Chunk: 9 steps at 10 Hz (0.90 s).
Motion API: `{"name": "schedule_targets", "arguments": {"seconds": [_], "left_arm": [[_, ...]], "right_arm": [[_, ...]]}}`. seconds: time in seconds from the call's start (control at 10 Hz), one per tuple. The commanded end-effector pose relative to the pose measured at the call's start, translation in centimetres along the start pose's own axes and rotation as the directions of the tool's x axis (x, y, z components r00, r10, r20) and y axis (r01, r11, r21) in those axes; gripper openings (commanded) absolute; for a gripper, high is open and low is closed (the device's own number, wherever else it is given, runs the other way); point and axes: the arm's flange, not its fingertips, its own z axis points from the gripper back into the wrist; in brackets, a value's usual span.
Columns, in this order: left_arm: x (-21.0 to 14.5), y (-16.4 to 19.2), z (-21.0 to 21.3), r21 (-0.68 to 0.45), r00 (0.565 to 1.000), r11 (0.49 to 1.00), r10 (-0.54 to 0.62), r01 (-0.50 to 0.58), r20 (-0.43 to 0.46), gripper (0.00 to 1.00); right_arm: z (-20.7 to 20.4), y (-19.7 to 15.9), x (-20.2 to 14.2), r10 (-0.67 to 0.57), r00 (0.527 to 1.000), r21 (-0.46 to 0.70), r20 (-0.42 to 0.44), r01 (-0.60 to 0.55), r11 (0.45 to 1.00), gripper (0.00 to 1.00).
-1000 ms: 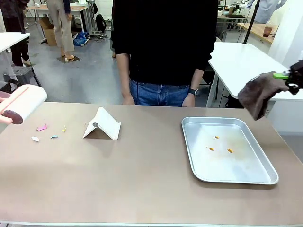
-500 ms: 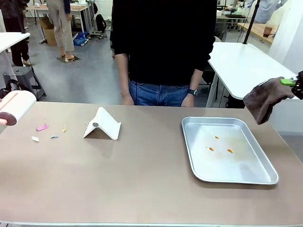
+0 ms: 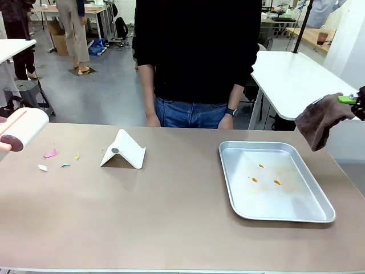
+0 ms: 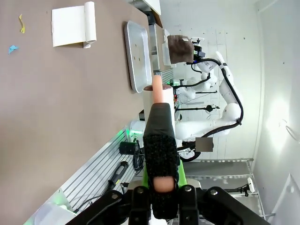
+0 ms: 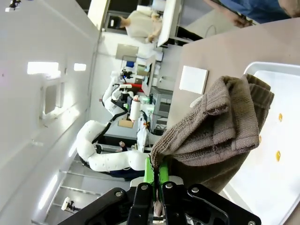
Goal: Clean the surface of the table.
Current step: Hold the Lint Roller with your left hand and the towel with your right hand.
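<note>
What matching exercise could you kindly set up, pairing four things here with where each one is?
Things:
1. brown cloth
2. roller
3. orange crumbs
4. paper scraps

Places:
A. lying on the table, left of the white folded card
B. held by the right gripper, off the table's right side
C. inside the silver tray
D. held by the left gripper, at the table's left edge

Pairs: 1-B, 2-D, 3-C, 4-A

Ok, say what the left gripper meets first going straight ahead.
Beyond the lint roller in its fingers, probably the right arm's white base, past the table's edge; depth is unclear.
</note>
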Motion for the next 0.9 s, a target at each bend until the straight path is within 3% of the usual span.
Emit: {"name": "schedule_targets", "arguments": {"seconds": [0.0,0.8], "left_arm": [[-0.43,-0.23,0.11,-0.009,1.0,1.0,-0.021,0.021,-0.007,0.0],[-0.43,-0.23,0.11,-0.009,1.0,1.0,-0.021,0.021,-0.007,0.0]], "right_arm": [[0.23,0.55,0.37,-0.008,1.0,0.007,0.008,0.008,1.0,0.0],[0.23,0.55,0.37,-0.008,1.0,0.007,0.008,0.008,1.0,0.0]]}}
